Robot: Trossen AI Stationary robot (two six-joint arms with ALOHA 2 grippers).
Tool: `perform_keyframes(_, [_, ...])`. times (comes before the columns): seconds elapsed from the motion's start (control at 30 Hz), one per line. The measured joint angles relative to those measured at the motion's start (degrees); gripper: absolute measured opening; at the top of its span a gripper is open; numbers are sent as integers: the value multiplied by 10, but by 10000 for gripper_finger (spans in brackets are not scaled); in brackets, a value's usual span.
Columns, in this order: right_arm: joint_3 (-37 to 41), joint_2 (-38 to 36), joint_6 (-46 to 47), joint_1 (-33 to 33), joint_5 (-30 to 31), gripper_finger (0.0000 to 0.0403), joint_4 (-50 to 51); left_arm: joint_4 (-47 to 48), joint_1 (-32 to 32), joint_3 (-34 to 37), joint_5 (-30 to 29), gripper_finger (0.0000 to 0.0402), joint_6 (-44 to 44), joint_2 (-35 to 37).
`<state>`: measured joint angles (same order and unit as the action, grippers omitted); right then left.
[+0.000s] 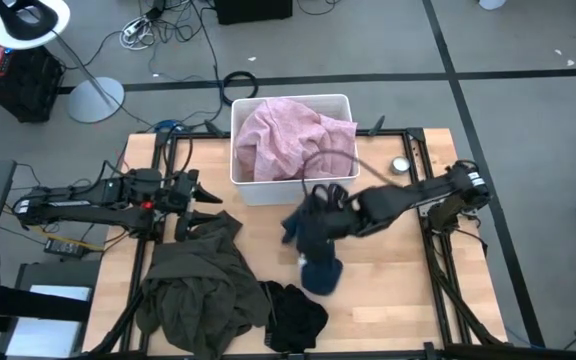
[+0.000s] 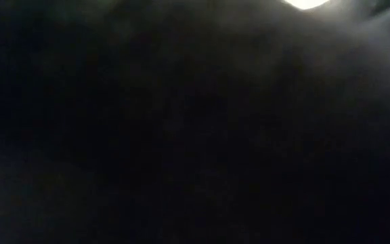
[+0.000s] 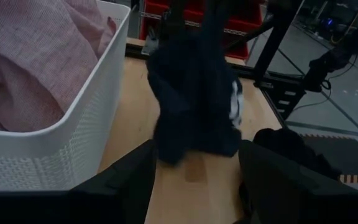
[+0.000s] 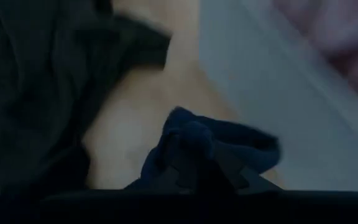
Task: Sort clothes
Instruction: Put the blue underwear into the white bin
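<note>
My right gripper (image 1: 315, 200) is shut on the dark teal-blue garment (image 1: 318, 250), in front of the white bin (image 1: 290, 188). The garment also shows in the left wrist view (image 3: 194, 93). The pink garment (image 1: 288, 140) lies piled in the bin. My left gripper (image 1: 206, 200) is open and empty, just past the far edge of the olive-green garment (image 1: 196, 285), which lies crumpled on the table. A black garment (image 1: 293, 315) lies by the near edge. The low view is dark and shows nothing. My right gripper pinches a bunched fold at the top of the teal-blue garment (image 4: 191, 140) between its two fingers, coming from the table's right. The garment hangs below the fingers in a slack bundle. I cannot tell whether its lower end (image 1: 320, 275) touches the table.
The bin's near wall (image 3: 92, 124) stands close to the hanging garment. A small round silver object (image 1: 400, 165) lies on the table right of the bin. Bare wood (image 1: 408, 280) shows at the table's near right.
</note>
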<state>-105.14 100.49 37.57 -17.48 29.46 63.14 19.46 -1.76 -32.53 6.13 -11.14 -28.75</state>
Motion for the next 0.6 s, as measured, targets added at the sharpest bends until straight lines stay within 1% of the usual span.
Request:
perform_keyframes(0.13, [-97,0,-71,14,47,9,9,0,0,0,0,234,0,0])
perform_keyframes(0.33, [-224,0,-189,45,116,9,-24,0,0,0,0,234,0,-1])
perform_keyframes(0.47, [-271,0,-282,72,151,9,-83,0,0,0,0,234,0,-1])
perform_keyframes(0.6, [-291,0,-378,109,168,9,-169,0,0,0,0,234,0,-1])
